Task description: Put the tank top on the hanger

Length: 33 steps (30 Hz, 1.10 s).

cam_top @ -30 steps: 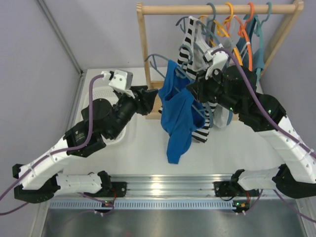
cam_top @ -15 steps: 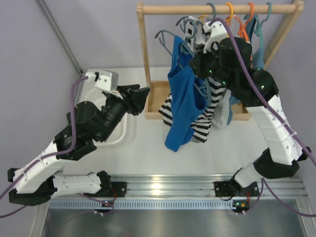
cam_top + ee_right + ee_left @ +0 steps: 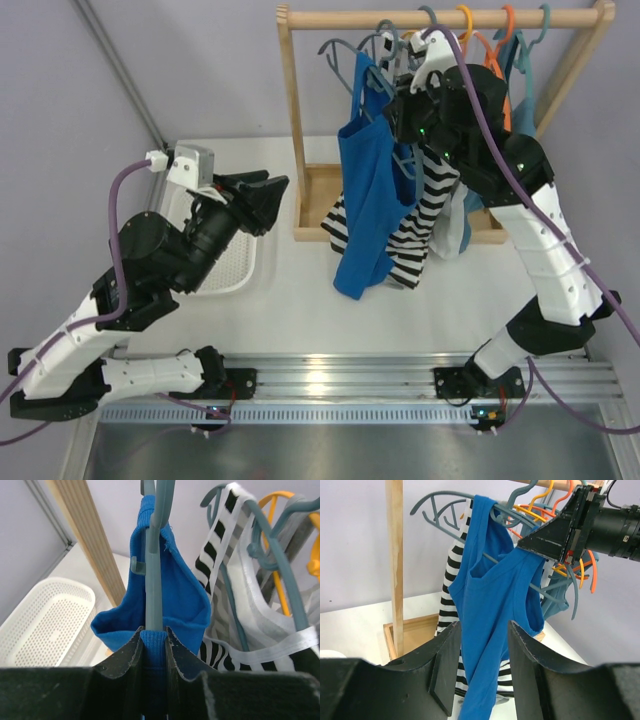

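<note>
The royal-blue tank top [image 3: 365, 200] hangs on the slate-blue hanger [image 3: 340, 44], draped down in front of the striped top. My right gripper [image 3: 402, 105] is shut on the hanger's arm [image 3: 153, 580] with a tank top strap [image 3: 180, 597] pinched against it, and holds it high beside the rack's rail. My left gripper [image 3: 272, 200] is open and empty, left of the tank top and clear of it. In the left wrist view the tank top [image 3: 495, 595] and the hanger [image 3: 437, 507] show beyond the open left gripper [image 3: 482, 665].
A wooden rack [image 3: 291, 120] with a top rail [image 3: 350, 18] carries a black-and-white striped top [image 3: 428, 215], an orange hanger [image 3: 506, 75], a yellow hanger [image 3: 464, 18] and a teal top. A white basket [image 3: 235, 262] lies at the left.
My right arm has lifted the hanger and tank top up towards the rail. My left gripper has drawn back to the left, away from the tank top.
</note>
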Each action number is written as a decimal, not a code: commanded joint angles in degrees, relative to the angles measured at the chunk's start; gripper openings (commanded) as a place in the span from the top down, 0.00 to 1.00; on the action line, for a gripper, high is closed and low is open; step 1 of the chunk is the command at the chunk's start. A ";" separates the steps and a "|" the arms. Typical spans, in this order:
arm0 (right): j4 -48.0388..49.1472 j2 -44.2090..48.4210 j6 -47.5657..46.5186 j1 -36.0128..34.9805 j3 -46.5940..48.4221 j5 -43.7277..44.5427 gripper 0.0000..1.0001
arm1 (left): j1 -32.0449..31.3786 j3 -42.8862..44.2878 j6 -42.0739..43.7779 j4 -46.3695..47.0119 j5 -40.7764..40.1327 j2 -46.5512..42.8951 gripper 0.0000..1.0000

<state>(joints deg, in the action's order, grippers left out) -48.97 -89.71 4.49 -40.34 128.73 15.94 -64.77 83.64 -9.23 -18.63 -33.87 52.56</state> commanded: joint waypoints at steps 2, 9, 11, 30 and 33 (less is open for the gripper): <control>10.56 -0.11 -1.15 2.45 2.41 2.34 1.00 | 0.09 -0.05 0.62 -0.97 0.21 -0.88 0.53; 16.18 -3.10 -0.27 5.00 3.11 -0.56 1.00 | 0.09 -0.40 0.01 -0.97 0.29 -1.67 0.53; 16.80 -4.06 -0.36 5.44 4.33 -0.65 1.00 | 0.08 -0.32 0.09 -1.14 0.21 -1.67 0.53; 18.12 -9.25 1.04 6.32 5.48 -1.44 1.00 | 0.08 -1.28 -0.17 -1.84 -0.50 -2.63 0.54; 18.12 -9.08 1.40 6.24 4.08 -1.62 1.00 | 0.09 -1.63 -0.43 -1.84 -0.67 -2.72 0.54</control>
<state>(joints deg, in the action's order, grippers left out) -36.84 -99.42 4.99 -34.98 131.04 15.07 -64.77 82.67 -9.32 -20.80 -33.98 50.72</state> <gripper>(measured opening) 0.164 0.462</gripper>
